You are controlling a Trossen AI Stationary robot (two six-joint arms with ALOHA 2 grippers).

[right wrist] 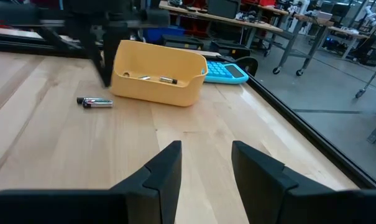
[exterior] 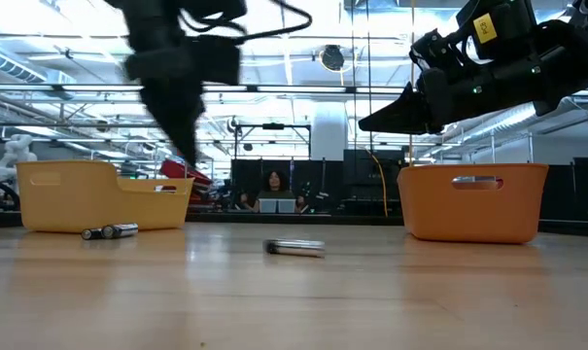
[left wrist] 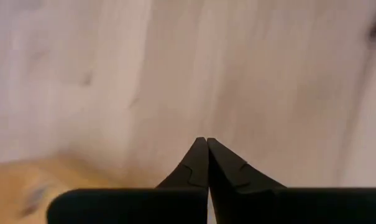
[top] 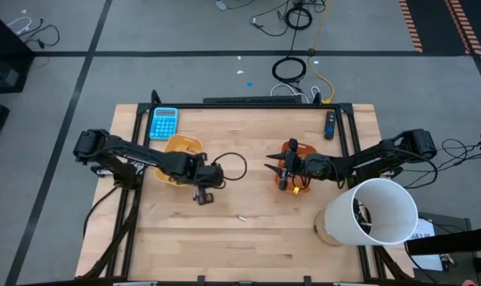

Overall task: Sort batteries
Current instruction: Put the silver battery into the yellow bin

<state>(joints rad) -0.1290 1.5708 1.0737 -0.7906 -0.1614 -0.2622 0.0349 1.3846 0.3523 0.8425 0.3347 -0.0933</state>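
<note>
Two plastic trays stand on the wooden surface (top: pixel 248 238): one yellow tray (right wrist: pixel 155 73) and one orange tray (exterior: pixel 473 201). Inside the yellow tray two batteries (right wrist: pixel 155 79) show. Beside it two more batteries (right wrist: pixel 94 102) lie together on the wood, one dark and one silvery. One single battery (exterior: pixel 295 249) lies alone in the open middle. There is one blue calculator (top: pixel 164 123), one dark remote-like stick (top: pixel 330 125) and one large white bucket (top: pixel 377 210). Two arms reach in, each with one hand: the left hand (top: pixel 202 193) and the right hand (right wrist: pixel 204 165).

A white label with printed letters and numbers shows beside the white bucket.
</note>
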